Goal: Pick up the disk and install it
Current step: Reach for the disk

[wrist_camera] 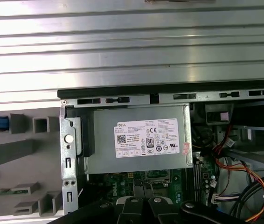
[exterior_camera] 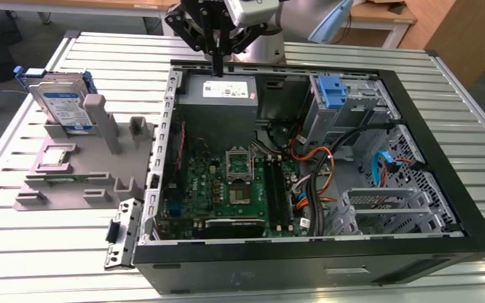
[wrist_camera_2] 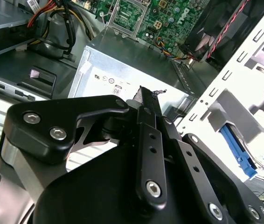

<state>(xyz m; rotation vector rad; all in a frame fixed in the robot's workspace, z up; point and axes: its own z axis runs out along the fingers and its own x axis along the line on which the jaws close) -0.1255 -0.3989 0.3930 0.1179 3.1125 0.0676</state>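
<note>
Disk (exterior_camera: 64, 107) stood on its edge in the grey stand (exterior_camera: 91, 183) on the bench (exterior_camera: 40, 252), at the exterior view's left, well apart from my pincer (exterior_camera: 217, 69). My pincer was pressed together, holding nothing, over the grey power box (exterior_camera: 219, 91) inside the open computer (exterior_camera: 310, 265). To grab well, I thought, I should open wide and squeeze the blue frame evenly. Disk and box each wore a label with small print.
</note>
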